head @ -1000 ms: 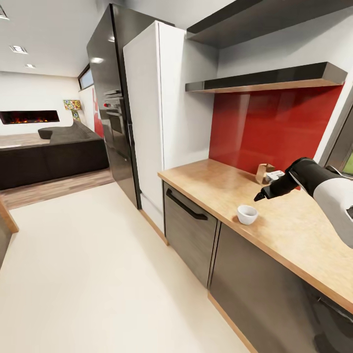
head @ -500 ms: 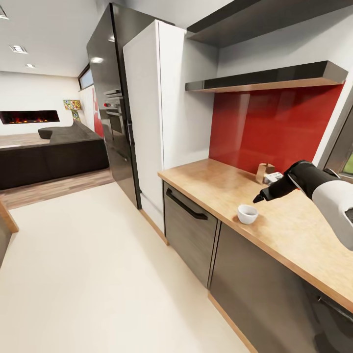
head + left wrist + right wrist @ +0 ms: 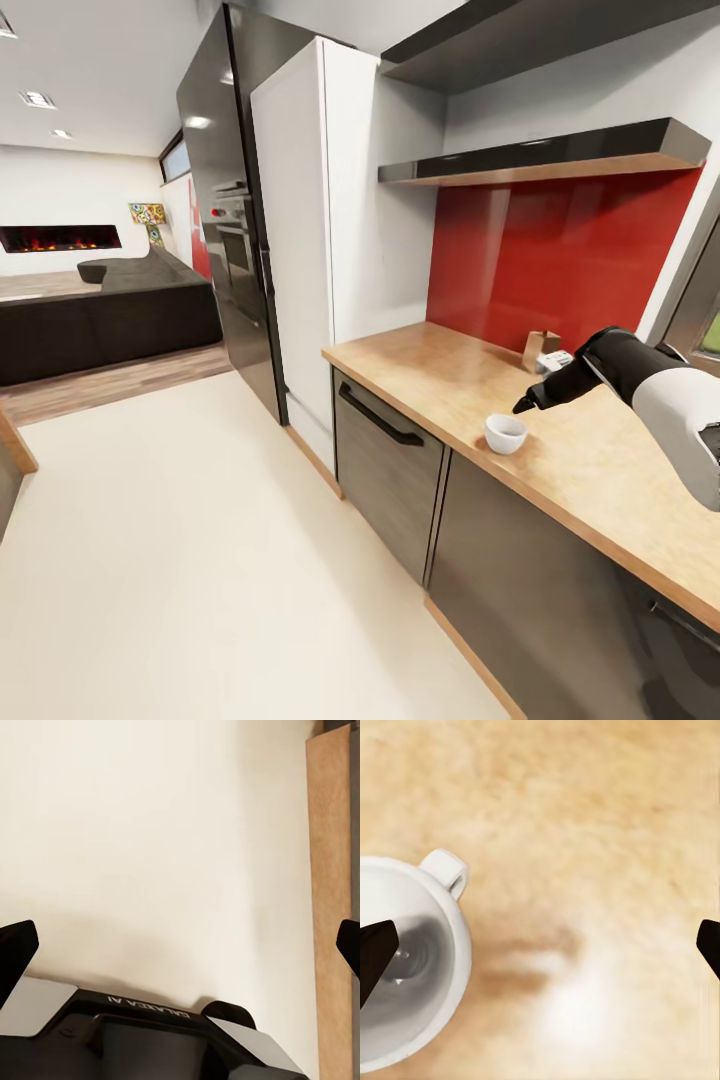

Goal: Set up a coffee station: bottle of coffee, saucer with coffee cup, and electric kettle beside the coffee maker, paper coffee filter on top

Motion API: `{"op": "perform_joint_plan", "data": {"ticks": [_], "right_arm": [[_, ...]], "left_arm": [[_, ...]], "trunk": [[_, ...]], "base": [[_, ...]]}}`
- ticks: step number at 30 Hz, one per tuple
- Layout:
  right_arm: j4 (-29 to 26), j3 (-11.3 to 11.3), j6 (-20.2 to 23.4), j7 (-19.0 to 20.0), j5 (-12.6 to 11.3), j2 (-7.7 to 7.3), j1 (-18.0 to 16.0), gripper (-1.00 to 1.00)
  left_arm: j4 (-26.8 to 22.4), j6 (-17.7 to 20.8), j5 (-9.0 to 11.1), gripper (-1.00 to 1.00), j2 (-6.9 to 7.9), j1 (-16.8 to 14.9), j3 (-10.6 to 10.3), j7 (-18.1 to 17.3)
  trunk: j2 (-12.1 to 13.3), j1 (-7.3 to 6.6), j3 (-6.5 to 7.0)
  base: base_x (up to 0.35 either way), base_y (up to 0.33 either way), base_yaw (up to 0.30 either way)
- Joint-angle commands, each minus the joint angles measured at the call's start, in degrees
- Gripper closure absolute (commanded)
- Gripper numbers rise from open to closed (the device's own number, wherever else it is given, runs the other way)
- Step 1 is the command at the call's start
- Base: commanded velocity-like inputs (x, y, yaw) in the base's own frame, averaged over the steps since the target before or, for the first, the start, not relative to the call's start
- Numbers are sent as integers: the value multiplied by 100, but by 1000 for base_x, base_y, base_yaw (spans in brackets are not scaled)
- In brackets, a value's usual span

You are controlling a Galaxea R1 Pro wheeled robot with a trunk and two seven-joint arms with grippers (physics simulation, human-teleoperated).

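Early in the task: right gripper (image 3: 522, 405) hovering with fingers (image 3: 375, 956) spread wide just above the cup (image 3: 505, 434), bare on the worktop (image 3: 590, 460) without saucer, left fingers (image 3: 16, 952) wide too, all placements pending.

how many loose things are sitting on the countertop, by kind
white coffee cup: 1
brown paper bag or box: 1
small white item beside it, too small to identify: 1
total: 3
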Motion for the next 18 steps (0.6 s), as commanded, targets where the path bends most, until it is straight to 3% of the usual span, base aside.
{"op": "perform_joint_plan", "data": {"ticks": [1, 4, 18], "right_arm": [[-12, 16, 20, 37, 21, 0, -2, -100], [-11, 16, 15, 37, 17, 9, -2, -100], [-10, 16, 7, 37, 14, 13, 134, -100]], "left_arm": [[1, 33, 36, -100, -2, -3, 26, -34], [1, 33, 34, -100, -2, -3, 25, -34], [1, 33, 35, -100, -2, -3, 26, -34]], "trunk": [[-45, 22, -24], [-165, 88, -78], [-165, 88, -78]], "base": [[0, 0, 0], [0, 0, 0], [0, 0, 0]]}}
